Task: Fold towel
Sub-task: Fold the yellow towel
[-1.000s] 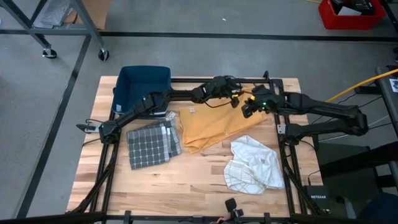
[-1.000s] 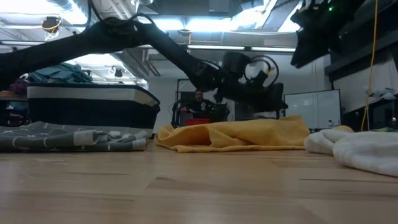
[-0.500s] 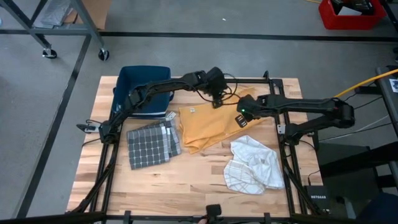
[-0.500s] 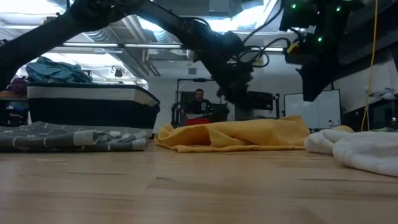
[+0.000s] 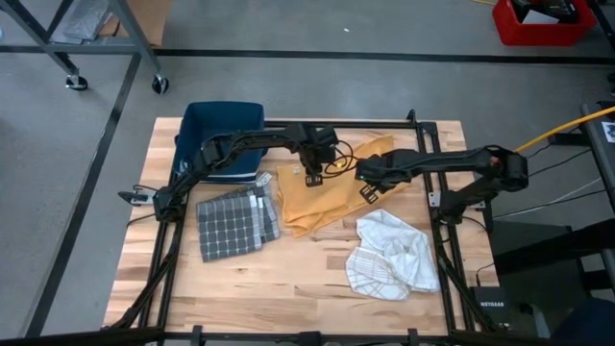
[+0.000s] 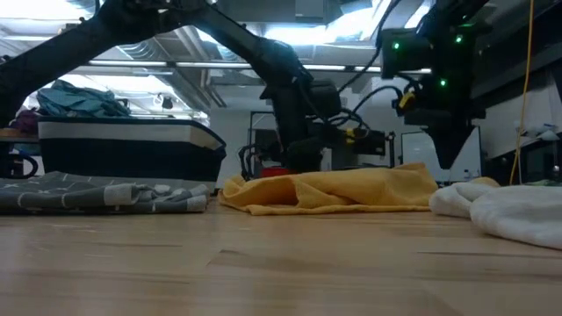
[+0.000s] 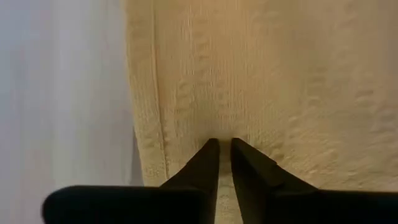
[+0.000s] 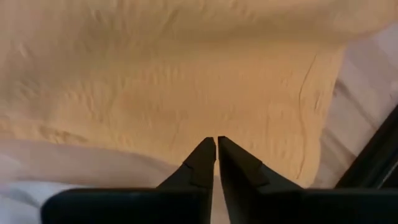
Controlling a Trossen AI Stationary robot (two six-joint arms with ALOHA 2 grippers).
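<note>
A yellow towel (image 5: pixel 332 200) lies crumpled and partly doubled over on the wooden table, a little behind its middle; the low view shows the towel (image 6: pixel 351 189) as a low heap. My left gripper (image 5: pixel 312 179) is above its far left part, next to a hemmed edge (image 7: pixel 149 124). My right gripper (image 5: pixel 369 193) is above its right side, close to the cloth's border. Both grippers are shut, with their tips above the cloth. My left gripper (image 7: pixel 224 142) has nothing between its fingertips, just inside the hemmed edge, coming from above. The towel lies slack on the table. My right gripper (image 8: pixel 216 139) comes from above with its fingertips closed on nothing, above the towel (image 8: pixel 214 124) close to its border (image 8: pixel 124 142). The towel rests flat on the table.
A folded grey checked towel (image 5: pixel 235 223) lies to the left of the yellow one, and a crumpled white towel (image 5: pixel 392 252) at the near right. A dark blue bin (image 5: pixel 221 139) stands at the far left corner. The near part of the table is bare wood (image 5: pixel 269 288).
Both grippers have come down from above the towel's far right part toward the cloth. My left gripper has gone toward the table's left and near edges; my right gripper has gone a shorter way in the same direction. The towel has kept its shape.
</note>
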